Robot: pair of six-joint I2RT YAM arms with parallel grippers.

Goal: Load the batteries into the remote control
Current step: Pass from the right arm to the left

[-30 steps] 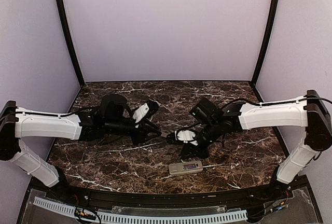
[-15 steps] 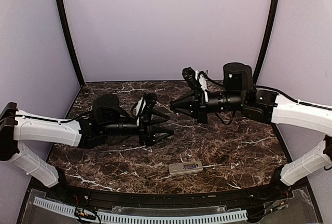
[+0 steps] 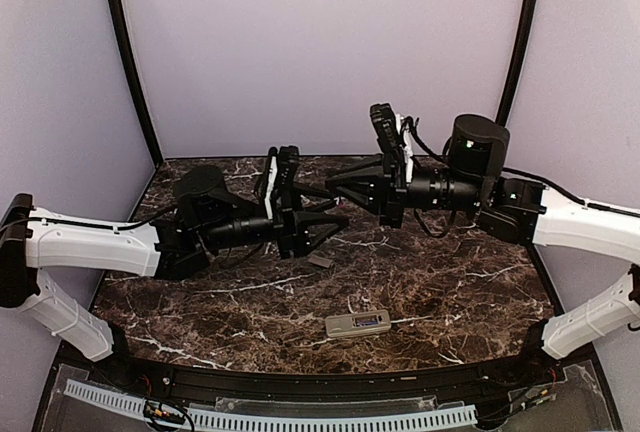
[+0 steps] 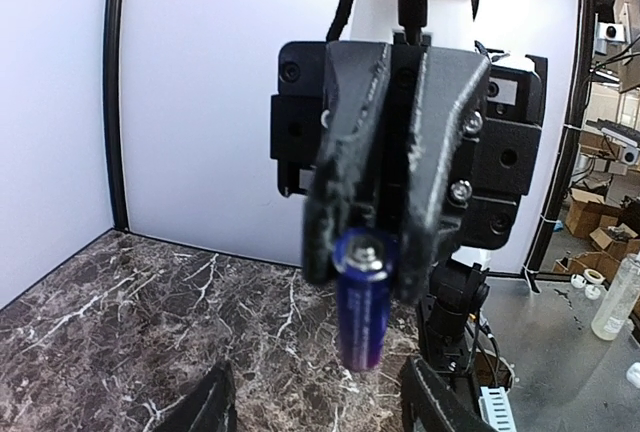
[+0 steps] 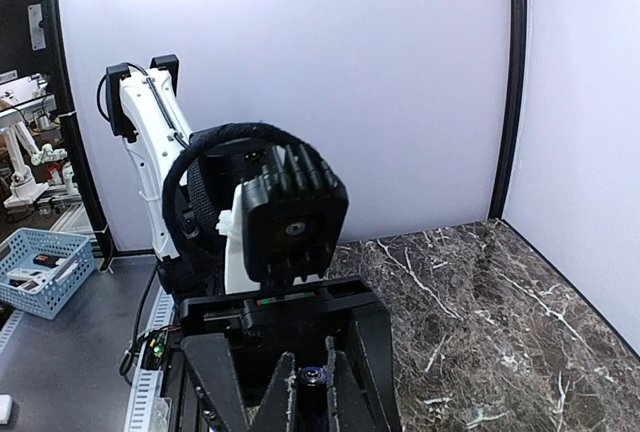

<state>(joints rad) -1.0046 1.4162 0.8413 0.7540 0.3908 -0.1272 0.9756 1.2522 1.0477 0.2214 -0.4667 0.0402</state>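
A battery point(image 4: 362, 302) is clamped between the right jaws, which are closed on its upper end. They are held in the air above the middle of the surface point(image 3: 450, 282), at the centre of the left wrist view. It is 1 slim cylinder in a glossy blue-purple sleeve, with a silver cap and nub facing the camera, and most of its length hangs free below the jaws.

I judge it light and fully rigid, so it needs no care against crushing. The smooth sleeve and round section could still let it swivel or slide in a narrow pinch. The free lower half looks like the best place for a second hold, gripped across the barrel and away from the metal ends.

The left jaws stand apart and hold nothing. Their 2 dark tips show at the bottom edge of that view, facing the battery from just beside it.

The remote control point(image 3: 357, 324) lies flat in the lower middle of the overhead view, well apart from both arms. It is a small, hard, pale plastic oblong with a dark patch too small to read. It would probably skate on the polished brown marble-patterned top if pushed.

A small flat grey piece point(image 3: 320, 262) lies between the remote control and the arms. I cannot find the second battery.
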